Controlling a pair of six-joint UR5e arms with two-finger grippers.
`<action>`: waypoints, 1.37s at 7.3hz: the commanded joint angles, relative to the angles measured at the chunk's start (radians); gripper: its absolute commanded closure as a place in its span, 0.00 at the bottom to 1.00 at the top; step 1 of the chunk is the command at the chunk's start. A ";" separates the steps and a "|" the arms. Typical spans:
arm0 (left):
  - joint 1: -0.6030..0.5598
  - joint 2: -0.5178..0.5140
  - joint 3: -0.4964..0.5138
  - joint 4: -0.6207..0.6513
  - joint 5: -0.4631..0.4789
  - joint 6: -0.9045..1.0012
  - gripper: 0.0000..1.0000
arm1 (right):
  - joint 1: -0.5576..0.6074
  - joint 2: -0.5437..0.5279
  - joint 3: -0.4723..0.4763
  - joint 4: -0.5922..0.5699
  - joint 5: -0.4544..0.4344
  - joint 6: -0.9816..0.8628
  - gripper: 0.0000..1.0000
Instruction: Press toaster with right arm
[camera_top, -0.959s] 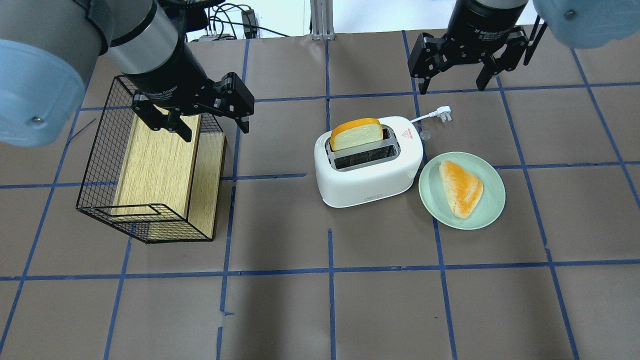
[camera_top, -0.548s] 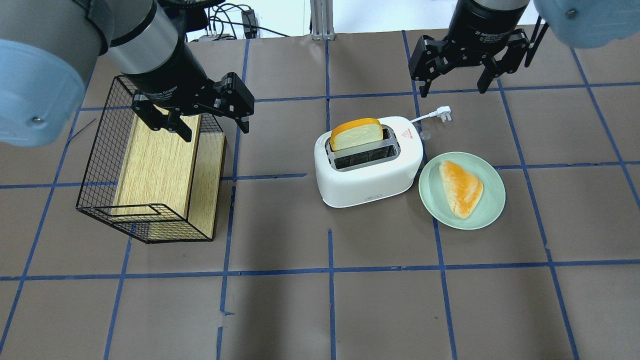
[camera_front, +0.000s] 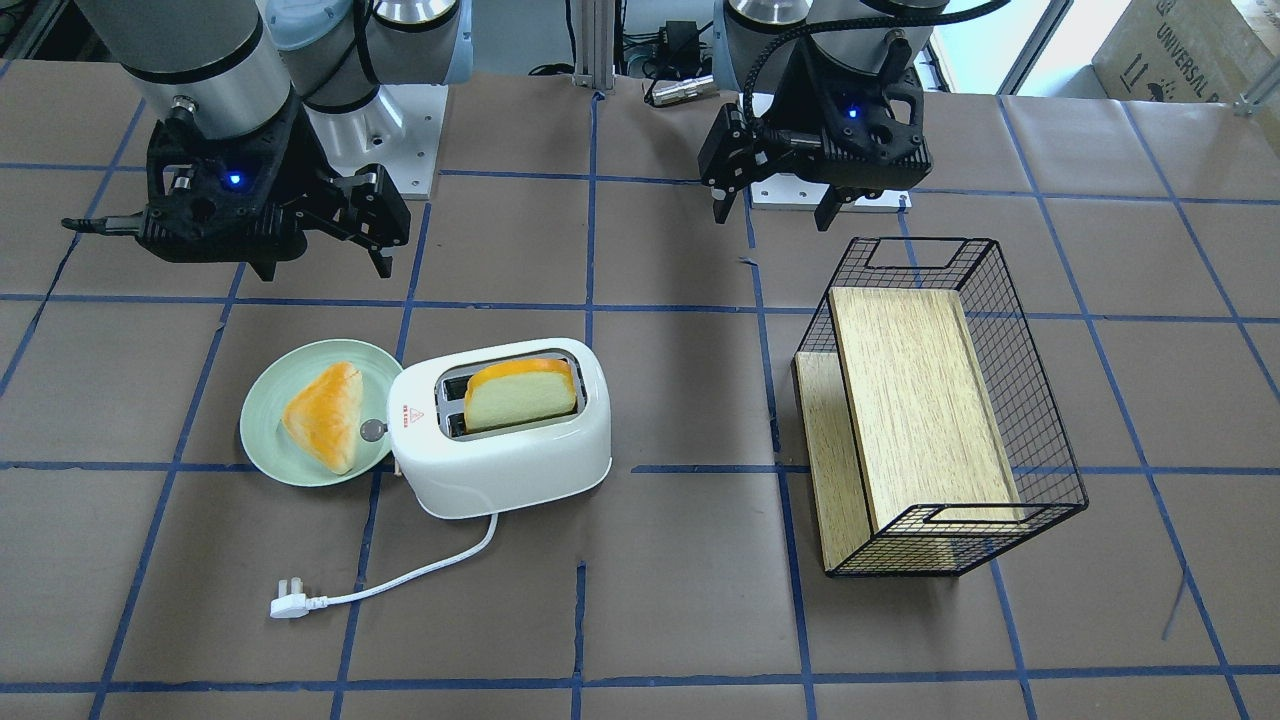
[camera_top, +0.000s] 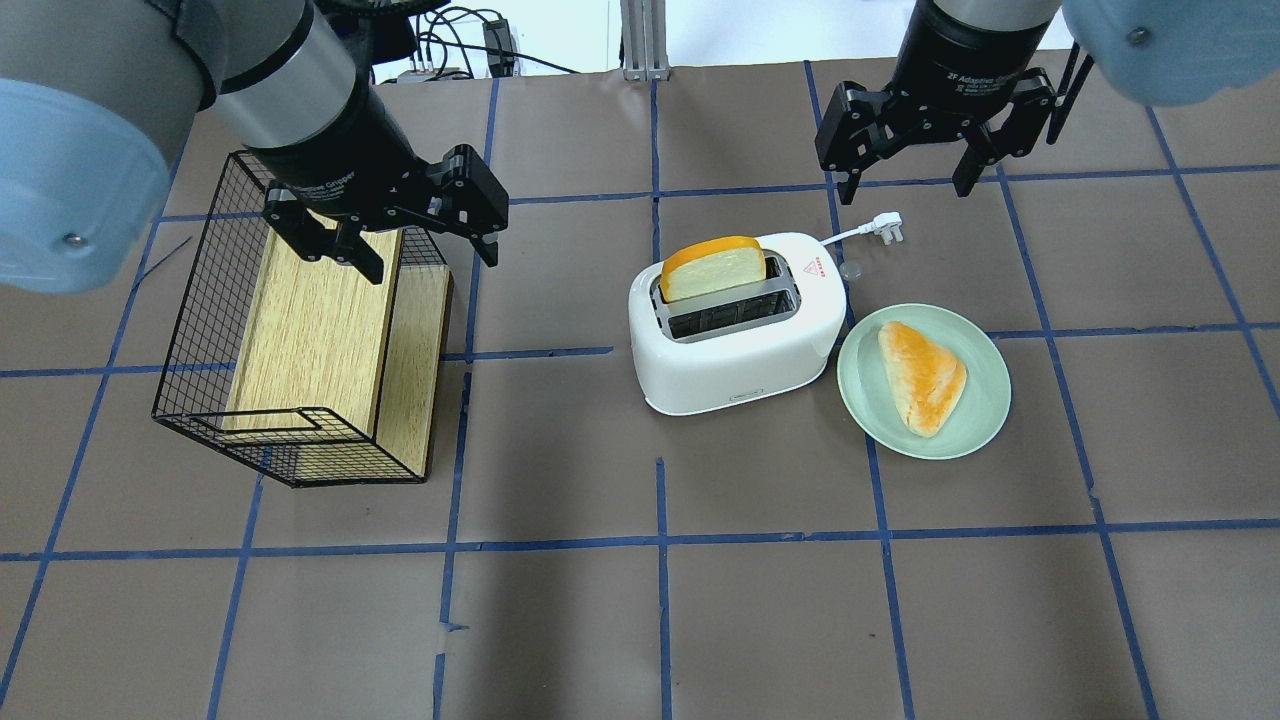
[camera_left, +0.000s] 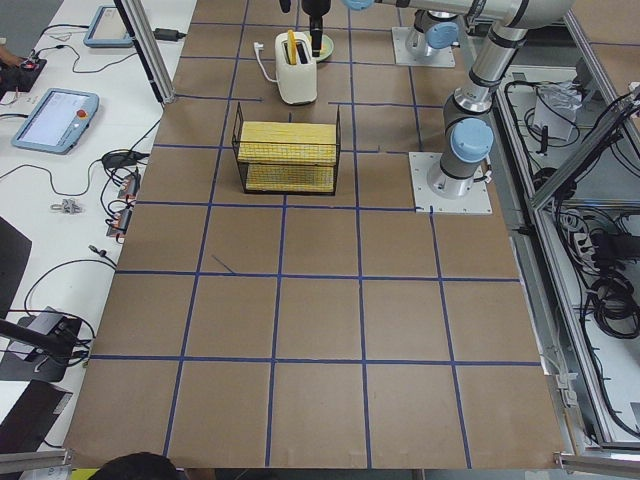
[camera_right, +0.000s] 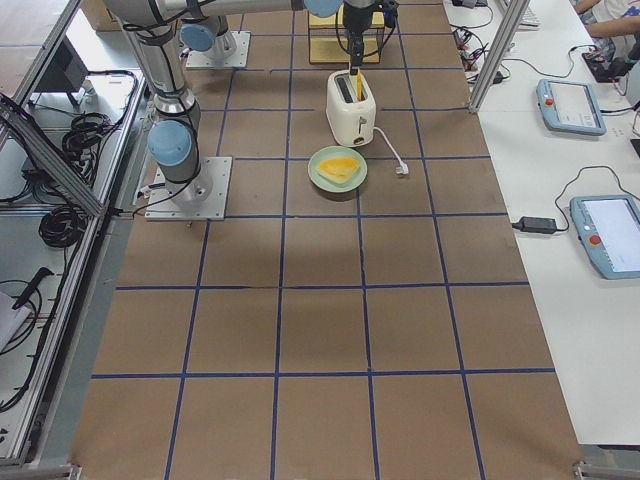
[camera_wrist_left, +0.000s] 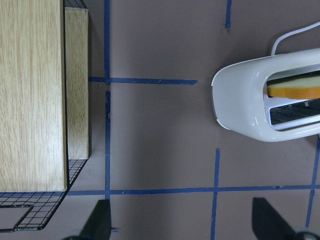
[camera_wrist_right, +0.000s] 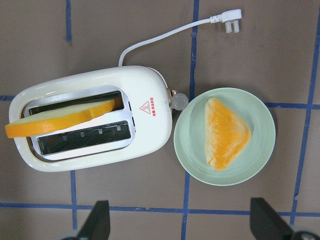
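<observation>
The white toaster (camera_top: 740, 365) stands mid-table with an orange-crusted bread slice (camera_top: 712, 270) upright in its far slot. It also shows in the front view (camera_front: 510, 470) and in the right wrist view (camera_wrist_right: 90, 162). Its silver knob (camera_wrist_right: 179, 101) faces the plate, and its cord ends in a plug (camera_top: 887, 228) lying loose on the table. My right gripper (camera_top: 905, 190) is open and empty. It hangs high, beyond the toaster's knob end, and touches nothing. My left gripper (camera_top: 432, 265) is open and empty over the wire basket's far end.
A pale green plate (camera_top: 990, 420) with a triangular pastry (camera_top: 922, 375) sits right beside the toaster's knob end. A black wire basket (camera_top: 200, 300) holding wooden boards (camera_top: 310, 330) stands to the left. The brown table has blue tape lines.
My right gripper has shifted slightly toward the toaster. The left arm, toaster and plate have not moved.
</observation>
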 joint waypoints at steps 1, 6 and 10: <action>0.000 0.000 0.000 0.000 0.000 0.000 0.00 | 0.002 0.001 0.002 0.000 -0.002 -0.002 0.00; 0.000 0.000 0.000 0.000 0.000 0.000 0.00 | 0.004 0.028 -0.002 -0.017 -0.024 -0.502 0.91; 0.000 0.000 0.000 0.000 0.000 0.000 0.00 | -0.001 0.114 0.001 -0.152 -0.028 -1.221 0.96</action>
